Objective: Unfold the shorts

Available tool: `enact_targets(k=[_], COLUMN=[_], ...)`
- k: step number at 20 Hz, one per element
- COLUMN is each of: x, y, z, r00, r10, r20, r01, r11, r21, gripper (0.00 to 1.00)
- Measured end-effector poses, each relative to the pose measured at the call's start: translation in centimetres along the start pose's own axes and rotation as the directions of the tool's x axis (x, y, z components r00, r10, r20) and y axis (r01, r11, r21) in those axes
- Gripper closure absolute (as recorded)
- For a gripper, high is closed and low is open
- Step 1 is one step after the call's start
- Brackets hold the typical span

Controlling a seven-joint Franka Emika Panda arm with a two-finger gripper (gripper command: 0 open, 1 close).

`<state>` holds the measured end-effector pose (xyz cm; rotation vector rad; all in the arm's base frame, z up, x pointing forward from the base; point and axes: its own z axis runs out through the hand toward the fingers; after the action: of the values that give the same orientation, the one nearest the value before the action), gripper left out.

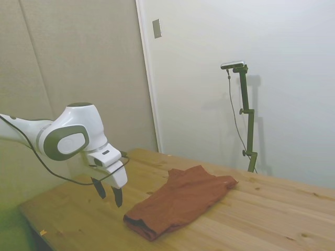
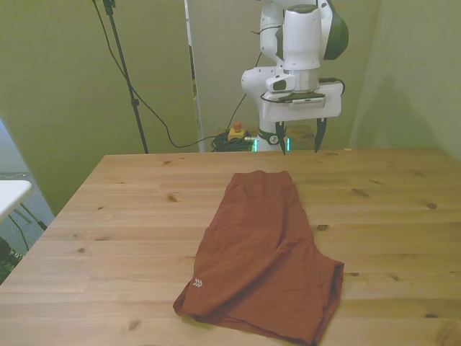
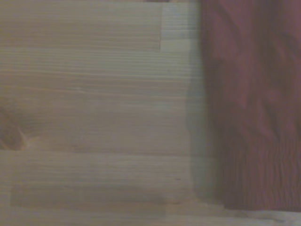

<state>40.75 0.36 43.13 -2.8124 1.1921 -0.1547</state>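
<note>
Folded shorts (image 2: 268, 252) flat on table (image 2: 130, 216), gripper (image 2: 300, 140) spread, empty, white logo (image 2: 198, 283) front-view only

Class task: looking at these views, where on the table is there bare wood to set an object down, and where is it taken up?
Bare table runs wide on the front view's left of the shorts, and again on the front view's right. The middle is covered by the shorts; the open claw hangs by their far end.
</note>
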Motion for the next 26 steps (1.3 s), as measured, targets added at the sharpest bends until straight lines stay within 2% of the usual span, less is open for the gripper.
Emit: enact_targets(k=[4,7,11,15,17,19,23,26], x=[0.9,5.6,13.2,20.2,22.0,23.3,23.9,23.1], y=[0.3,2.7,10.0,19.1,21.7,22.7,21.8,20.5], z=[-0.4,-2.9,-3.8,-2.1,-0.3,1.3,3.2,3.7], r00=[0.999,0.992,0.972,0.935,0.918,0.906,0.887,0.853], r10=[0.026,0.117,0.224,0.317,0.315,0.288,0.210,0.130], r20=[-0.019,-0.041,0.066,0.158,0.242,0.311,0.412,0.505], r01=[-0.026,-0.115,-0.226,-0.326,-0.338,-0.330,-0.286,-0.262], r11=[1.000,0.993,0.974,0.945,0.939,0.940,0.949,0.944], r21=[-0.004,0.033,0.025,0.030,0.058,0.089,0.132,0.200], gripper=[0.00,0.00,0.00,0.00,0.00,0.00,0.00,0.00])
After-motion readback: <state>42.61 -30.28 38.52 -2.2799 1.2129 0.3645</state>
